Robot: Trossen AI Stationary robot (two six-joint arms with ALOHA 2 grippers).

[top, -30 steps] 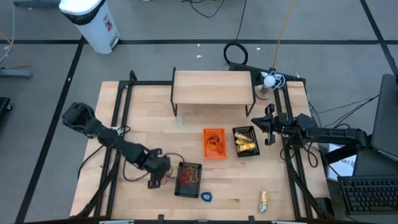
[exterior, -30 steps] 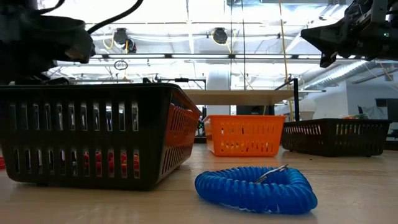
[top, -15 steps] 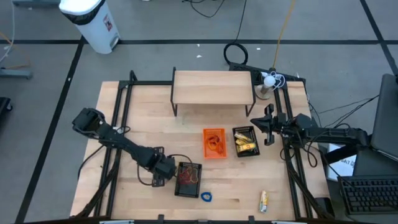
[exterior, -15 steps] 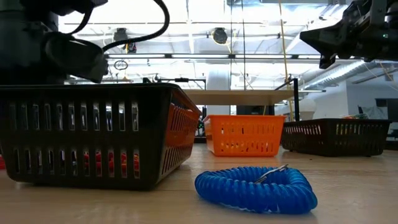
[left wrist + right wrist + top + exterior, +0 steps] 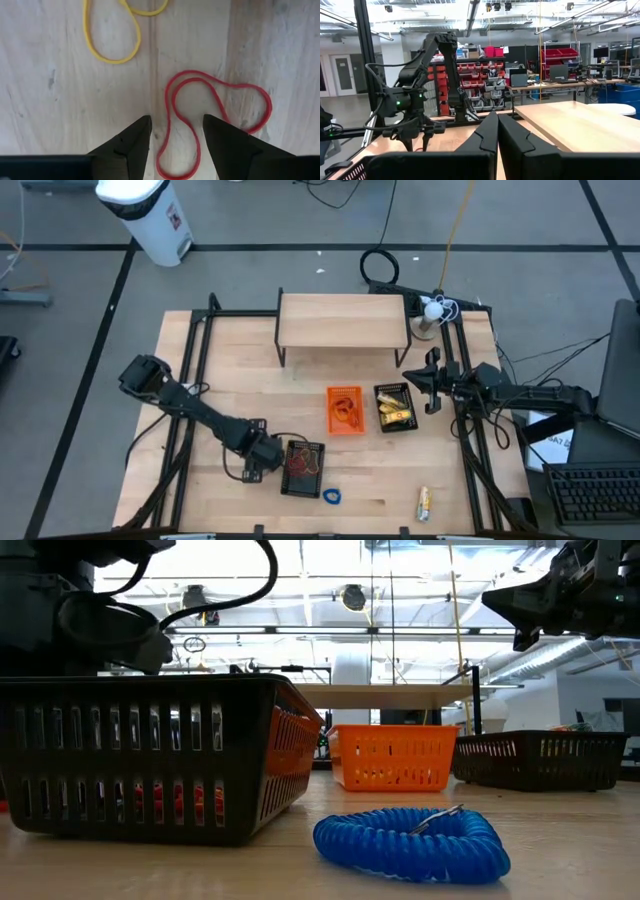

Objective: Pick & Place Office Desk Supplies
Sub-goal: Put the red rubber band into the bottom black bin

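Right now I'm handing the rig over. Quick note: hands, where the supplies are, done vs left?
Left hand: open, low over the table beside the black basket, fingers straddling a red rubber band; a yellow rubber band lies just past it.
Right hand: shut, holding nothing, parked at the right edge beside the black bin.
Done: red items in the black basket, bands in the orange bin, yellow packets in the black bin.
Left: both loose bands, blue coil, yellow packet at the front.

Overhead, table-level, two wrist views
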